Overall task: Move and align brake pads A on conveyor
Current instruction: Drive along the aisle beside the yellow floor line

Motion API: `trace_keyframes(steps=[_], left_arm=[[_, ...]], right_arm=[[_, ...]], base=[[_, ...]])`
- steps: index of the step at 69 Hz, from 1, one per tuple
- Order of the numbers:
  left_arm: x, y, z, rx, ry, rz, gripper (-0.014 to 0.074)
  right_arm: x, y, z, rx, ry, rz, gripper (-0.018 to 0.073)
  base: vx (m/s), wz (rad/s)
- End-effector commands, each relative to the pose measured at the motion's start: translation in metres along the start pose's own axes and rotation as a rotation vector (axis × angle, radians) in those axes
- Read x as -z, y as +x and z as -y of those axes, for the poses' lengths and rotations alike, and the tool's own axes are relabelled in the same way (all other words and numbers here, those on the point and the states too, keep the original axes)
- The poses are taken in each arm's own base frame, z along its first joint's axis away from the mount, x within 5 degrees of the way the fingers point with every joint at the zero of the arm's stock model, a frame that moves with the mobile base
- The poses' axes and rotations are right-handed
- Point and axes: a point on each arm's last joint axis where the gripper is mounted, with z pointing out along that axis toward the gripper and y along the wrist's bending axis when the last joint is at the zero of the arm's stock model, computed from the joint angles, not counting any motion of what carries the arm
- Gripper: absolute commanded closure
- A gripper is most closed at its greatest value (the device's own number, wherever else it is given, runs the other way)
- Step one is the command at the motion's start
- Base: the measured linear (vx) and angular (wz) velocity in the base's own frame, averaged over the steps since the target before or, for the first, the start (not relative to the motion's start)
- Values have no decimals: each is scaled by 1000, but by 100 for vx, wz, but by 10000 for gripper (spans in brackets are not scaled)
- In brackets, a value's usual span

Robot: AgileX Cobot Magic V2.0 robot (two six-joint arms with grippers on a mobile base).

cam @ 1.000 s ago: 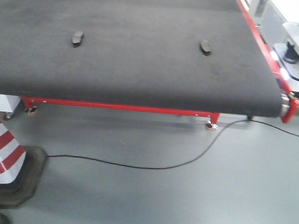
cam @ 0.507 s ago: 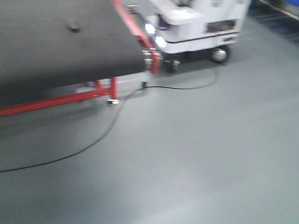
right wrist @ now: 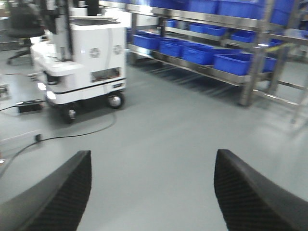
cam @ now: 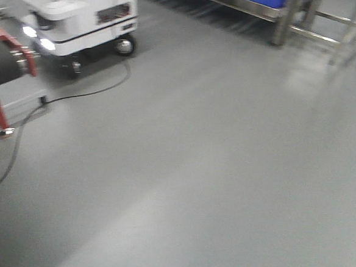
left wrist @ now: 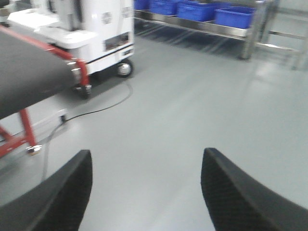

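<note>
The left hand (left wrist: 147,159) stands wide open, its two dark textured fingers (left wrist: 57,197) well apart with only grey floor (left wrist: 192,110) between them. The right hand (right wrist: 153,159) is spread just as wide and holds nothing.

Past the left hand, the end of the conveyor (left wrist: 29,72) shows at the left edge of its wrist view: dark belt, red frame and a red leg standing on the floor. Just beyond it is a white wheeled machine (left wrist: 96,33), and a black cable (left wrist: 101,108) curves over the floor between the two. Blue bins (left wrist: 192,9) sit on a steel shelf (left wrist: 250,33) along the far wall.

The right wrist view shows the same white machine, cable and bins, but no belt.

A second ago the front camera looked squarely at the belt, with two of the brake pads A lying on it, well apart. Half a second ago the belt had slid to the upper left and one pad showed (blurred). Now only the belt's end roller remains at the left edge, and the pads are out of every view.
</note>
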Motion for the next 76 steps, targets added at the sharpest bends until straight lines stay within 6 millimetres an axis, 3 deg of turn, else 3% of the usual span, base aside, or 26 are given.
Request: trace_keyframes(steps=[1, 39, 76], left_arm=[[2, -15, 2, 7, 12, 86, 125], [2, -15, 2, 7, 12, 86, 125], [2, -15, 2, 7, 12, 86, 125]], right_arm=[[0, -15, 1, 6, 9, 90, 54], [0, -15, 1, 6, 9, 90, 54], [0, -15, 1, 6, 9, 90, 54]], base=[[-20, -79], [-14, -76], [8, -71]])
